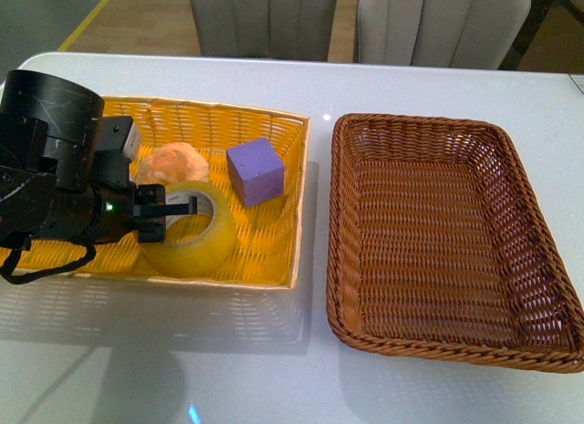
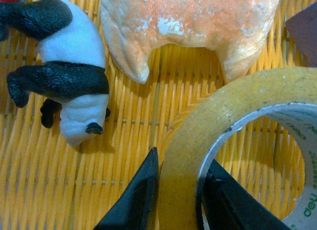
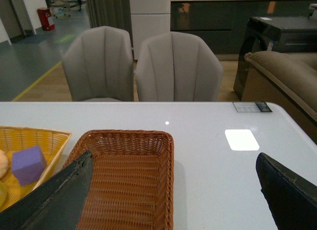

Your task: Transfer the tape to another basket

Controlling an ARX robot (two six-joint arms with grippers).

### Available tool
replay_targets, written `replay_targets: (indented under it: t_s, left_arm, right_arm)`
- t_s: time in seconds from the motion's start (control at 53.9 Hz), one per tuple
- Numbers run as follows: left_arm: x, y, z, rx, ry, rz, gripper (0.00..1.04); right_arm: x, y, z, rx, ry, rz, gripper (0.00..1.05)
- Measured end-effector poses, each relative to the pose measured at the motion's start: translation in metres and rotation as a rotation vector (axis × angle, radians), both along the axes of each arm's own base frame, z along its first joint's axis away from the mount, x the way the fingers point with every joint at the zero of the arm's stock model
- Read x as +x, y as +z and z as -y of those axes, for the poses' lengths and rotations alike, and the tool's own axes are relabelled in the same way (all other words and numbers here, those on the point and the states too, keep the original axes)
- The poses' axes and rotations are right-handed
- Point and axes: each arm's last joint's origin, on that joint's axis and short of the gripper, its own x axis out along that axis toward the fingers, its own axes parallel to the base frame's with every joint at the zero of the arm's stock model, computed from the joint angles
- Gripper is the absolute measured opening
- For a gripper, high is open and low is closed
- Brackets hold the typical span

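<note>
Left gripper (image 1: 170,212) is clamped on the tape (image 1: 197,234): one finger (image 2: 141,193) outside the roll wall, the other inside the core, both touching it. Tape is in the yellow basket (image 1: 274,251), near its front edge. Just behind it: croissant toy (image 1: 173,161), purple cube (image 1: 255,170), and a panda figure (image 2: 69,71) in the left wrist view. Brown basket (image 1: 438,232) sits just right of the yellow one. Right gripper (image 3: 171,200) is spread wide short of the brown basket, holding nothing. Two grey chairs (image 3: 141,67) stand beyond the table (image 1: 274,369).
</note>
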Motion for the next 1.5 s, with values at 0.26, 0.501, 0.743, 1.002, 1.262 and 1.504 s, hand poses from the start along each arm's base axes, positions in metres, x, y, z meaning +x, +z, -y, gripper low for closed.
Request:
replay_targets:
  t_s: [0.26,0.501,0.743,1.002,1.262,1.504]
  left_arm:
    - [-0.01,0.03,0.002,-0.021,-0.012,0.064,0.16]
    - [-0.011,0.075,0.022,-0.06,-0.065,0.169,0.16]
    - [-0.008,0.091,0.059,-0.09,-0.139,0.17,0.16]
    - [0.002,0.105,0.117,-0.138,-0.233,0.181,0.16]
    - [0.003,0.096,0.172,-0.137,-0.33,0.14,0.16]
    - [0.006,0.09,0.197,-0.132,-0.369,0.127,0.16]
  right_arm:
    - [0.0,0.0,0.0,0.0,0.0,0.0,0.96]
    - [0.0,0.0,0.0,0.0,0.0,0.0,0.96]
    - [0.0,0.0,0.0,0.0,0.0,0.0,0.96]
    - [0.0,0.0,0.0,0.0,0.0,0.0,0.96]
    - [0.0,0.0,0.0,0.0,0.0,0.0,0.96]
    - [0.0,0.0,0.0,0.0,0.0,0.0,0.96]
